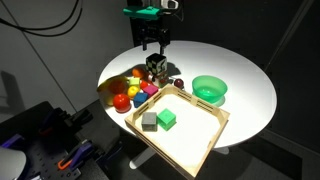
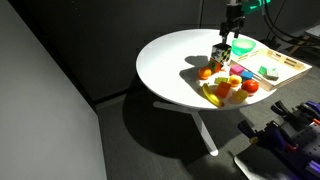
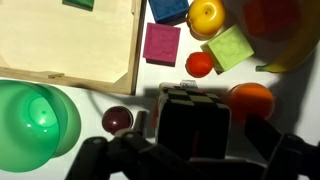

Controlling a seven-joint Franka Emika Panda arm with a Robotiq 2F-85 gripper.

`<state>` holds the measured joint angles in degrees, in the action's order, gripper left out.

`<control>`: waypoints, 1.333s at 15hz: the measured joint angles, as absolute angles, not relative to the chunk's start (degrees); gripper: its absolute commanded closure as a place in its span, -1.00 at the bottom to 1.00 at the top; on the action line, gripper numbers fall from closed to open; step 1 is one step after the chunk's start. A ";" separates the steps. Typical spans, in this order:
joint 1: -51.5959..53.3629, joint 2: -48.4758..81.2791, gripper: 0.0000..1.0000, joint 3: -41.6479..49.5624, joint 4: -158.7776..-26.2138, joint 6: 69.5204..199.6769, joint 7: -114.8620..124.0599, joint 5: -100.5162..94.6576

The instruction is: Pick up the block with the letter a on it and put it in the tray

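In an exterior view, one tray (image 1: 195,145) holds one grey cube (image 1: 149,121) and one green cube (image 1: 167,118), with one bowl (image 1: 210,89) beside it. In an exterior view, the gripper (image 2: 232,38) hangs over the patterned block (image 2: 222,53), just outside the tray. In the wrist view, the jaws are spread wide and grip nothing.

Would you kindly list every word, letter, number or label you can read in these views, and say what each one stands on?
No text can be read in any view.
Patterned block: black-and-white marks on its faces, too small and blurred to read as letters.
Wooden tray, green bowl, green cube: no print visible.
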<state>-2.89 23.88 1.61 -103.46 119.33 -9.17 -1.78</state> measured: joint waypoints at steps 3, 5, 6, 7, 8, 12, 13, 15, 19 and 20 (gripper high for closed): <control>-2.95 26.18 -1.00 1.64 -102.57 119.33 -9.17 -1.78; -2.97 27.94 -1.00 1.67 -101.35 119.31 -9.17 -1.79; -2.98 28.76 -1.00 1.69 -100.62 119.28 -9.17 -1.79; -2.97 29.50 -1.00 1.69 -99.94 119.27 -9.17 -1.81; -2.97 30.15 -1.00 1.69 -99.27 119.23 -9.17 -1.81; -2.97 31.78 -0.94 1.69 -97.09 118.53 -9.17 -1.82; -2.97 32.04 -0.49 1.69 -96.68 118.26 -9.17 -1.82; -2.97 32.54 -0.38 1.69 -95.86 117.62 -9.21 -1.82; -2.98 33.19 0.24 1.67 -94.63 116.87 -9.36 -1.82; -2.99 33.24 0.38 1.67 -94.44 116.83 -9.39 -1.82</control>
<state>-2.99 33.24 1.67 -94.44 116.83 -9.39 -1.82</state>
